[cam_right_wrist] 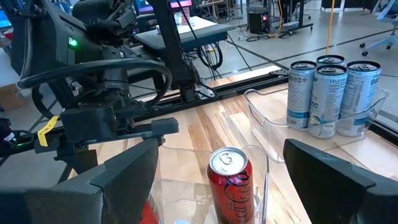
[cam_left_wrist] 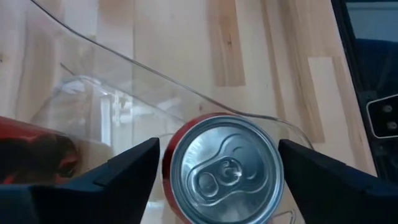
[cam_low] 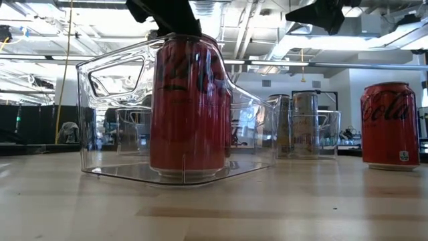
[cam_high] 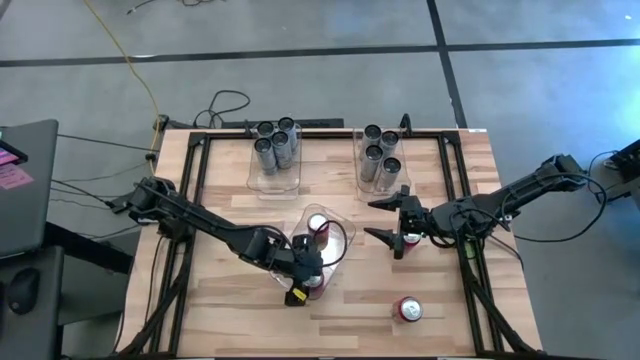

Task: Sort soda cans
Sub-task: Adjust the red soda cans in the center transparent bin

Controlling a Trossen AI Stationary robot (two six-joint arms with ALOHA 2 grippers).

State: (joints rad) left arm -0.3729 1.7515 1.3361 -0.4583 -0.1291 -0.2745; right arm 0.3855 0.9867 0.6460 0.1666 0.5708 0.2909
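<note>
A clear bin (cam_high: pixel 338 232) stands at the table's middle with two red cans in it. One red can (cam_high: pixel 318 224) stands free on the bin's floor at its far end, also in the right wrist view (cam_right_wrist: pixel 229 182). My left gripper (cam_high: pixel 308 282) is open around the other red can (cam_left_wrist: pixel 225 169) at the bin's near end. My right gripper (cam_high: pixel 386 220) is open and empty, hovering just right of the bin. A third red can (cam_high: pixel 410 309) stands upright on the table near the front, also in the low view (cam_low: pixel 390 125). My left gripper straddles the red can at its upper rim (cam_left_wrist: pixel 277 163), one finger (cam_left_wrist: pixel 127 167) on each side of the silver top. The fingers come from above, pointing down. The can stands upright with its base (cam_low: pixel 187 169) on the bin's floor.
Two more clear bins stand at the far side, a left one (cam_high: pixel 262 178) and a right one (cam_high: pixel 366 182), each with several silver-grey cans standing upright. Black frame rails (cam_high: pixel 196 190) run along the table's left and right sides. Bare wood lies at the front left.
</note>
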